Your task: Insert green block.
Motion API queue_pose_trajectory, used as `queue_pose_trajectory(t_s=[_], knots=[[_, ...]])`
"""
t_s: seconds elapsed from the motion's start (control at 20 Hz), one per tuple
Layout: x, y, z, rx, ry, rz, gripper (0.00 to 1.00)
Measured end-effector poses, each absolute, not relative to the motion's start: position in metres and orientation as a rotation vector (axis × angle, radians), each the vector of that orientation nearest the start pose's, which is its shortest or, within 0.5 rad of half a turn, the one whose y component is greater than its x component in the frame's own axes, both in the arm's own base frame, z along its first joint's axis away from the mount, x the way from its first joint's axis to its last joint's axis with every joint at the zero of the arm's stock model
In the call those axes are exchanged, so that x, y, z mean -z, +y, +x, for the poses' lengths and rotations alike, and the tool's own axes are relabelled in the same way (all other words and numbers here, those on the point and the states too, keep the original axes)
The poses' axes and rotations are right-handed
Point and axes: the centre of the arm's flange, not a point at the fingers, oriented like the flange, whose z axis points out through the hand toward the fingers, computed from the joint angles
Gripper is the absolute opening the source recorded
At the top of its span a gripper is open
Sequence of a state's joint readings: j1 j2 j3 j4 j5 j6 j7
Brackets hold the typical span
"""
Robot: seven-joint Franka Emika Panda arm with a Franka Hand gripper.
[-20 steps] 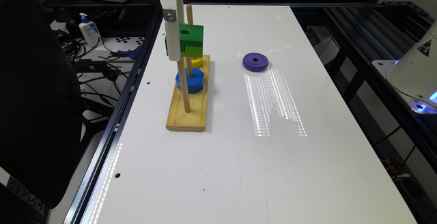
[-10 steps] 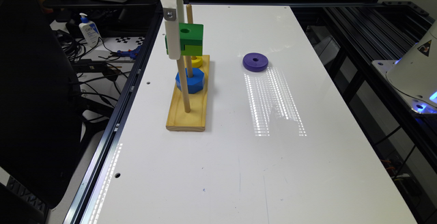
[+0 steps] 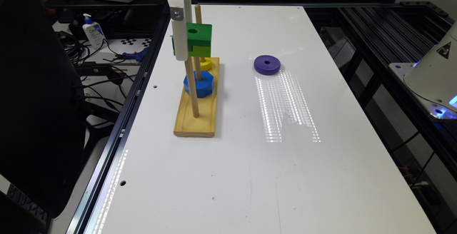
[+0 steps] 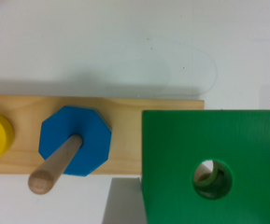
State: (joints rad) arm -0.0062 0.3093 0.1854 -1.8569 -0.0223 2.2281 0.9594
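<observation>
The green block [image 3: 198, 38], dark green over lime, hangs in the air above the near end of the wooden base [image 3: 194, 125]. My gripper [image 3: 185, 45] is shut on it, the white part lying against the side facing the exterior camera. Through the round hole of the green block [image 4: 172, 154] in the wrist view, a pale wooden peg tip [image 4: 201, 177] shows, a little off-centre. The near peg [image 3: 192, 91] rises from the base to just under the block. Whether the peg's tip is inside the hole I cannot tell.
A blue octagonal block [image 3: 198, 84] sits on the tall middle peg [image 3: 197, 13], and a yellow ring [image 3: 206, 64] lies at the base's far end. A purple disc [image 3: 267, 64] rests on the white table [image 3: 250, 177] toward the exterior view's right. A dark chair stands off the left edge.
</observation>
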Motion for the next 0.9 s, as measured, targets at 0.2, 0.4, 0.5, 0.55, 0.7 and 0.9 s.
queue_pose_trajectory(t_s=[0.2,0.4,0.5,0.55,0.7,0.9], knots=[[-0.3635,0.1062,0.6274,0.058,1.162,-2.841,0.00],[-0.3626,0.1100,0.6299,0.058,1.154,-2.841,0.00],[-0.3628,0.1108,0.6304,0.058,1.153,-2.841,0.00],[-0.3628,0.1112,0.6305,0.058,1.152,-2.841,0.00],[-0.3627,0.1135,0.6306,0.058,1.148,-2.842,0.00],[-0.3627,0.1147,0.6307,0.059,1.145,-2.842,0.00]])
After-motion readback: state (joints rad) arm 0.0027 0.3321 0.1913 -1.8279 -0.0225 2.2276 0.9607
